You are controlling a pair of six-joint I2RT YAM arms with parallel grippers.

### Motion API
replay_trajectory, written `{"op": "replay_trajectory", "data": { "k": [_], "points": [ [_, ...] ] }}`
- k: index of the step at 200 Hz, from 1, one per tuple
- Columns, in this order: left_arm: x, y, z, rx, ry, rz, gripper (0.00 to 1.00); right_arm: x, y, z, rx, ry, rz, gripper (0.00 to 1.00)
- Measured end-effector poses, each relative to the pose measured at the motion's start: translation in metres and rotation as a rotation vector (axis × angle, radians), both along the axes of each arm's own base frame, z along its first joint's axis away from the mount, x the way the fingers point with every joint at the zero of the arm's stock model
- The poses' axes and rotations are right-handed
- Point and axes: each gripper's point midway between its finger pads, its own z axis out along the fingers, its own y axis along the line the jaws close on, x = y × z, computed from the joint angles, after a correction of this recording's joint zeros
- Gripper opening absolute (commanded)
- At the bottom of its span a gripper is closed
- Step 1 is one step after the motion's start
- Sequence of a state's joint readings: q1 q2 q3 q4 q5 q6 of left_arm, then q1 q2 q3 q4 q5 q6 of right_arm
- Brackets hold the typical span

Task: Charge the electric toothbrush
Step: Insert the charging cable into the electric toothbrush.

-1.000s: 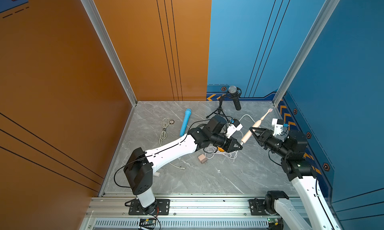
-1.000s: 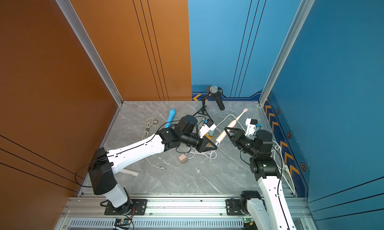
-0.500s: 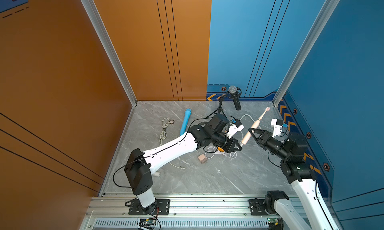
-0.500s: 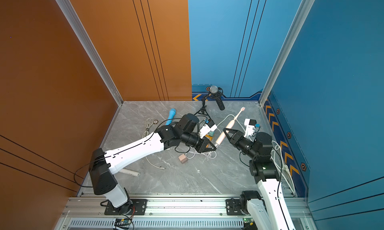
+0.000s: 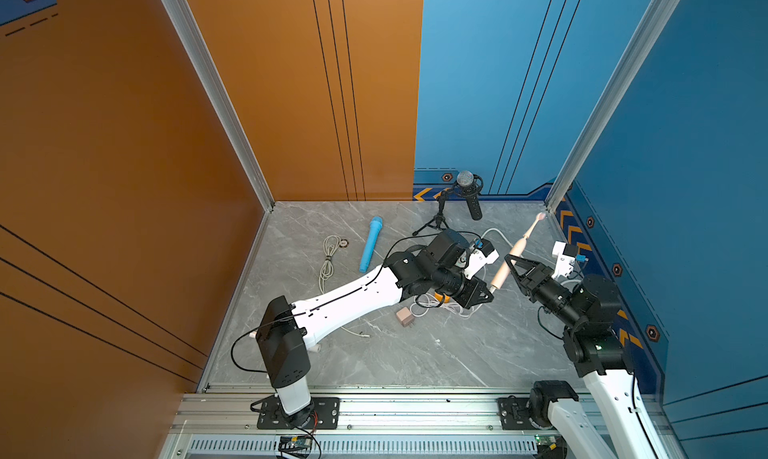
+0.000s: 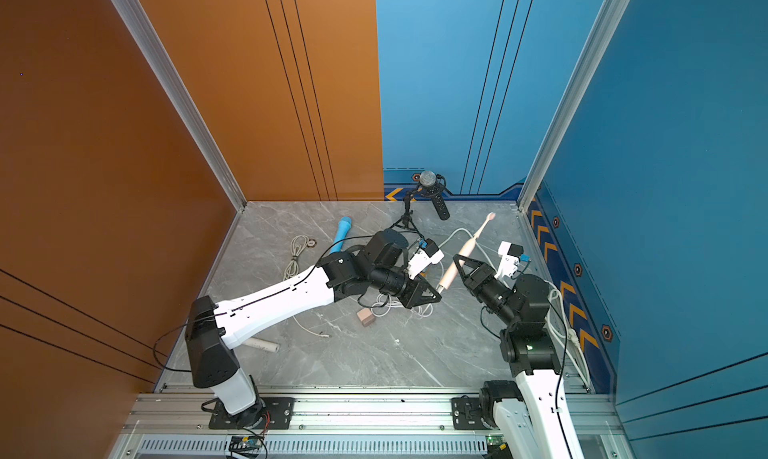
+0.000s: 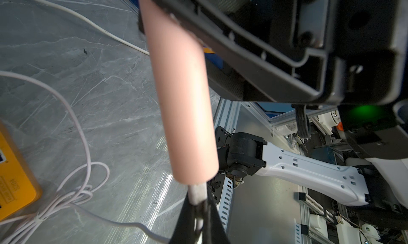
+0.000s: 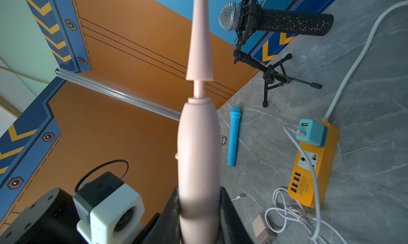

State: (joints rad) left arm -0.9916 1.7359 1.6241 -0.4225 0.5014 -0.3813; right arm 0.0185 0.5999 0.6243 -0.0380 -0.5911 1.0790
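Observation:
The pink electric toothbrush (image 5: 517,250) (image 6: 465,251) hangs tilted above the floor, its brush head toward the far right corner. My right gripper (image 5: 509,265) (image 8: 198,209) is shut on its handle (image 8: 198,143). My left gripper (image 5: 488,295) (image 6: 436,295) (image 7: 198,212) is shut on a small white charging plug (image 7: 197,194). The plug touches the bottom end of the toothbrush (image 7: 183,99); how far in it sits is hidden. Its white cable (image 7: 84,143) trails over the floor.
An orange power strip (image 8: 313,165) with a teal adapter (image 8: 310,132) lies under the left arm. A black microphone on a tripod (image 5: 467,191) stands at the back. A blue tube (image 5: 371,249), a coiled cable (image 5: 328,257) and a beige adapter (image 5: 403,315) lie on the floor.
The toothbrush has kept about the same tilt and its bottom end is still at the plug at the left gripper's tip. Both grips are unchanged.

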Motion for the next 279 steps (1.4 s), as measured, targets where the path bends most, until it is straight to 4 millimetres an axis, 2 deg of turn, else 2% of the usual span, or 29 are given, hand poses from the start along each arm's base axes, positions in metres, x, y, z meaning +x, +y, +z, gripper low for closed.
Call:
{"op": "replay_trajectory", "data": {
  "k": [38,89,133,175,203,217,230,249,267,279],
  "points": [
    [0.004,-0.005,0.005,-0.032,0.003,0.027,0.00,0.001,-0.006,0.005,0.016,-0.023,-0.043,0.00],
    [0.006,-0.005,0.001,-0.038,0.019,0.042,0.00,0.003,-0.004,0.000,-0.025,-0.027,-0.057,0.00],
    [0.004,-0.007,0.001,-0.039,0.028,0.045,0.00,0.002,-0.010,-0.003,-0.066,-0.015,-0.087,0.00],
    [-0.006,-0.035,0.018,-0.113,-0.018,0.052,0.00,0.007,-0.032,0.012,-0.131,0.055,-0.131,0.00],
    [-0.002,-0.051,0.022,-0.127,-0.029,0.063,0.01,0.010,-0.046,0.015,-0.169,0.078,-0.173,0.00],
    [0.000,-0.054,0.015,-0.116,-0.024,0.064,0.09,0.011,-0.052,0.007,-0.182,0.110,-0.192,0.00],
    [0.001,-0.057,0.008,-0.104,-0.019,0.062,0.22,0.011,-0.057,-0.003,-0.197,0.149,-0.211,0.00],
    [-0.002,-0.058,0.001,-0.096,-0.017,0.042,0.37,0.012,-0.068,-0.025,-0.223,0.232,-0.245,0.00],
    [-0.003,-0.051,0.000,-0.102,-0.044,0.027,0.46,0.009,-0.078,-0.063,-0.254,0.361,-0.268,0.00],
    [-0.006,-0.036,-0.002,-0.090,-0.054,0.026,0.49,0.006,-0.085,-0.093,-0.274,0.463,-0.284,0.00]
  ]
}}
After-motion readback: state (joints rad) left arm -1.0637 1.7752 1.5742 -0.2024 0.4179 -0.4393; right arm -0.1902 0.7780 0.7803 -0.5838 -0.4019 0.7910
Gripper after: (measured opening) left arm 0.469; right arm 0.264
